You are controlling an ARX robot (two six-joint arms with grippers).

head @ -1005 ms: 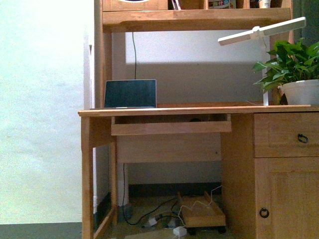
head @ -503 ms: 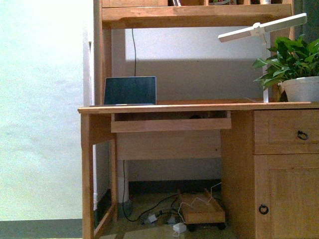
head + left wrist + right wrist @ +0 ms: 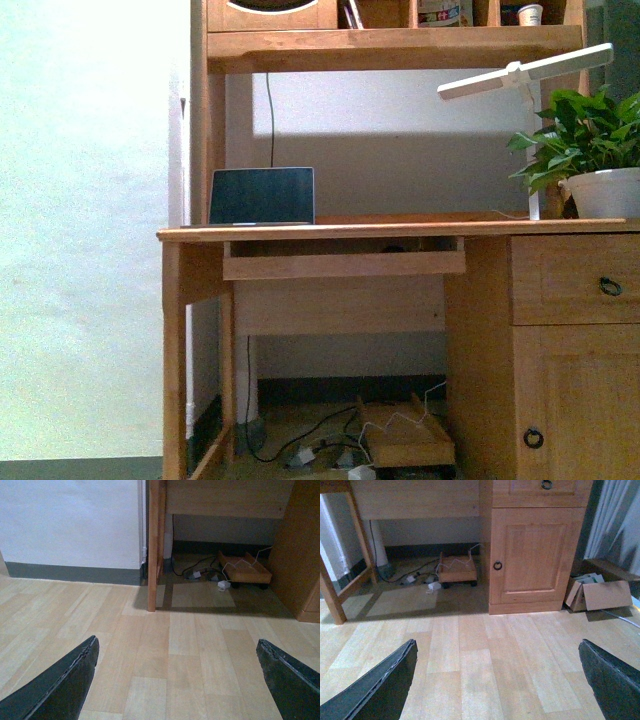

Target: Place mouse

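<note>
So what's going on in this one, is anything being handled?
Nothing is being handled at this moment. The robot faces a wooden desk with a laptop on top and a pull-out tray just under the top. Both wrist cameras look down at the wood floor, and the left claw and right claw are open and empty. A dark mouse can just be made out at the back of the tray.
</note>
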